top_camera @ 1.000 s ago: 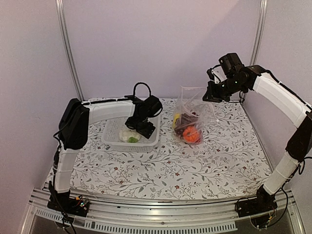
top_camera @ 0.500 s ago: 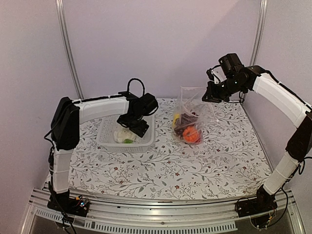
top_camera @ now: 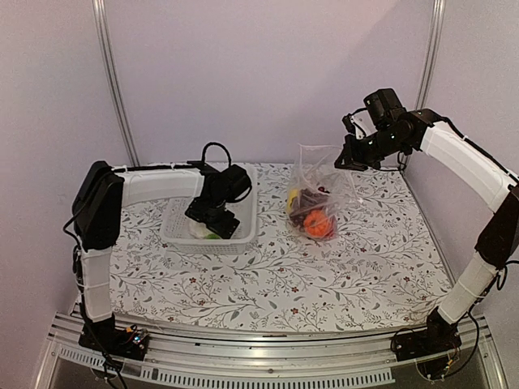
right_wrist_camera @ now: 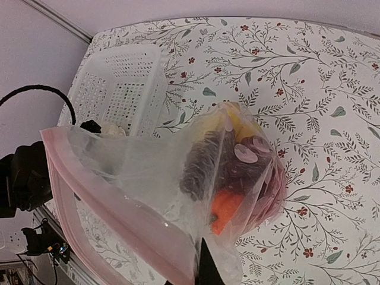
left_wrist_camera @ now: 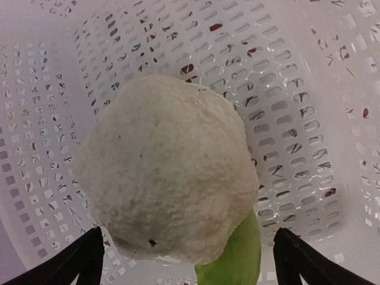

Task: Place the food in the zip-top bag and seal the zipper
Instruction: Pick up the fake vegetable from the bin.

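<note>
**Zip-top bag** [top_camera: 323,182]: clear, crinkled film, standing upright on the far right-centre part of the table [top_camera: 365,267], its bottom resting on the floral cloth, its top lifted.

**Zipper** [right_wrist_camera: 104,205]: shows as a pinkish strip along the mouth edge. The two runs of the strip stand apart, so the mouth is unsealed.

**Contents of the bag**, bunched at the bottom:
- orange round fruit [top_camera: 317,223], lowest and nearest the arms
- dark purple grape bunch [right_wrist_camera: 199,163], above the fruit
- yellow piece [right_wrist_camera: 234,119], at the far left side of the heap
- Any other pieces are too blurred by the film to name.

**Right gripper** [top_camera: 343,160]: raised above the table, pinched closed on the bag's upper right corner. The wrist view shows one dark finger [right_wrist_camera: 206,267] against the film.

**Cauliflower** [left_wrist_camera: 169,169]: white, rough-surfaced, with its green leaf [left_wrist_camera: 237,261] beneath. It lies in the basket, well apart from the bag.

**Basket** [top_camera: 248,207]: white, perforated, to the left of the bag.

**Left gripper** [left_wrist_camera: 189,261]: lowered into the basket with its fingers spread wide, one on either side of the cauliflower. It grips nothing. Whether the fingertips touch the cauliflower cannot be told.
</note>
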Available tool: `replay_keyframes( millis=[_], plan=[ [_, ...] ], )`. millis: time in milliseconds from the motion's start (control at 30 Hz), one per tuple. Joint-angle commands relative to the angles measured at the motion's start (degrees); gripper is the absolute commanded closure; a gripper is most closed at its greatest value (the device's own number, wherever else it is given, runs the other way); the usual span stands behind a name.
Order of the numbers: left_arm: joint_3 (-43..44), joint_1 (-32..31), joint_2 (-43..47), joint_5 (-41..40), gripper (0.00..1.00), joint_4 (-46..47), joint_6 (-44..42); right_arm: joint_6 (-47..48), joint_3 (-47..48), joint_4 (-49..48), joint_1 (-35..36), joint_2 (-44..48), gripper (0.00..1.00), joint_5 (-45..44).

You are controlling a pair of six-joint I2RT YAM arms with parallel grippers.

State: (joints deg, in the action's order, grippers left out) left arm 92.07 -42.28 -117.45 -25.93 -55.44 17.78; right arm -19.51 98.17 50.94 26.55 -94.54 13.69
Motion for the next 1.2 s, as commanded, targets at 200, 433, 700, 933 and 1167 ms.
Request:
replay_keyframes(
  millis=[200,433,700,933,1167],
  plan=[
    [-4.0,2.3,-5.5,-4.2,0.02,12.3,-2.8,-1.1,-0.3,-0.8,-0.4,1.5,1.00,0.9],
    [-3.1,4.4,-1.5,-3.6,0.29,14.0,-1.8,-1.9,-0.9,-0.8,-0.4,2.2,1.00,0.4],
    [-0.1,5.6,7.3,1.6,0.46,12.0,-2.1,-1.9,-2.1,-0.8,-0.4,3.6,1.00,-1.3],
    [5.1,5.7,12.7,6.5,0.49,11.1,0.2,-1.9,-2.0,-1.0,-0.4,3.9,1.00,-1.0],
    [7.8,4.5,19.4,24.5,0.52,24.2,1.0,-2.5,-1.2,-1.1,0.1,3.5,1.00,-0.5]
  ],
)
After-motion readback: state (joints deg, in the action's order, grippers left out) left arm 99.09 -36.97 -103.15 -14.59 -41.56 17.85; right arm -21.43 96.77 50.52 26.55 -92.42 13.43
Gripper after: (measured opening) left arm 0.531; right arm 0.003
